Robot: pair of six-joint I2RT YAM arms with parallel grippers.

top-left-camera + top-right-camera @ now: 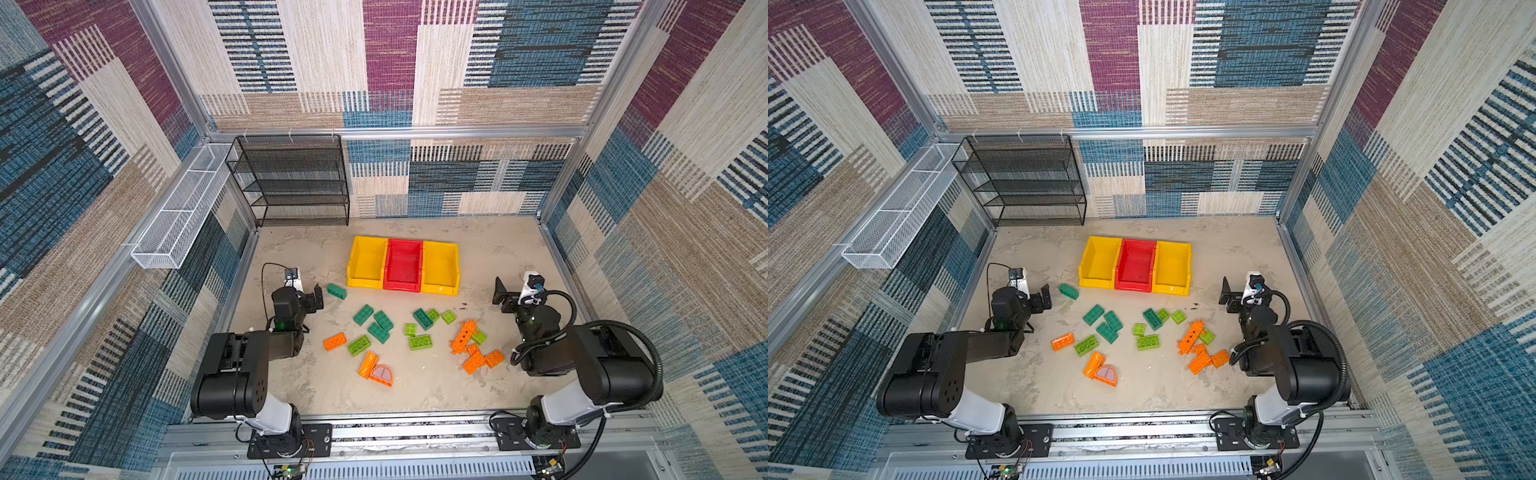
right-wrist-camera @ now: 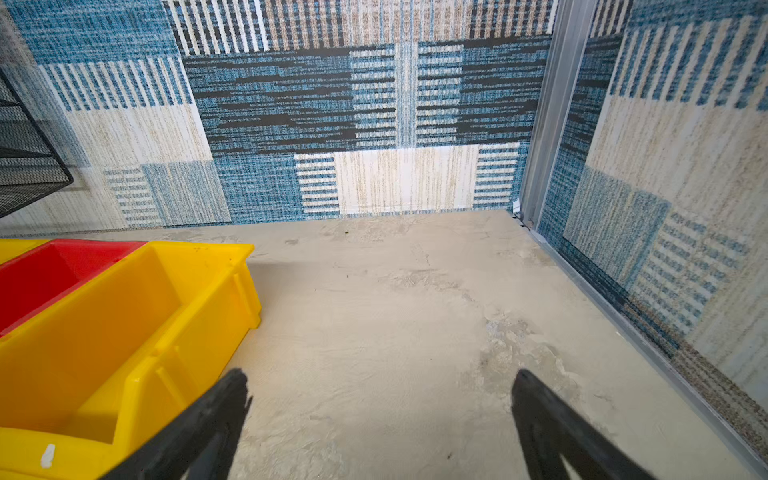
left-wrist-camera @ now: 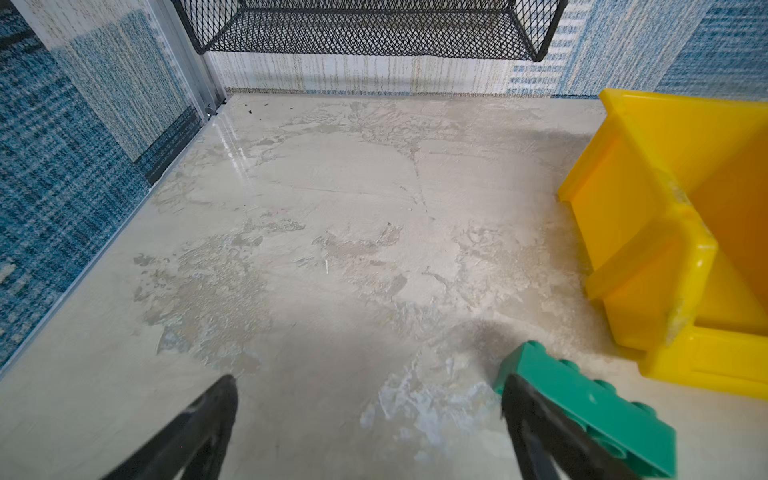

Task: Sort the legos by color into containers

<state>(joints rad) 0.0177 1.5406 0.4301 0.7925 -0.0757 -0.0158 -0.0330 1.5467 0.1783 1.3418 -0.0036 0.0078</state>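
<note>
I am reading the floor from left to right in both top views. At centre left, the left gripper (image 1: pixel 315 298) is hanging just above the table (image 1: pixel 299 386) with its jaws spread wide and nothing between them. Immediately to its right a teal brick (image 1: pixel 336 291) is lying on its side, studs facing the back, its long axis slanting gently down toward the right of the frame. In the left wrist view the gripper (image 3: pixel 369 382) is straddling bare table, and one finger (image 3: pixel 536 432) is overlapping the near end of that brick (image 3: pixel 582 395). I cannot tell whether they are touching.

Further right, at upper centre, the left yellow bin (image 1: pixel 368 259), red bin (image 1: pixel 403 264) and right yellow bin (image 1: pixel 440 266) are sitting side by side, all empty. Below them the other bricks (image 1: pixel 374 320) are lying scattered, with the orange bricks (image 1: pixel 473 345) bunching at centre right.

At the right edge the right gripper (image 1: pixel 503 297) is also gaping wide and empty, well apart from the teal brick.

So I am judging the left arm to be the nearer one. It needs to shift rightward and turn its jaws across the brick's short side.
</note>
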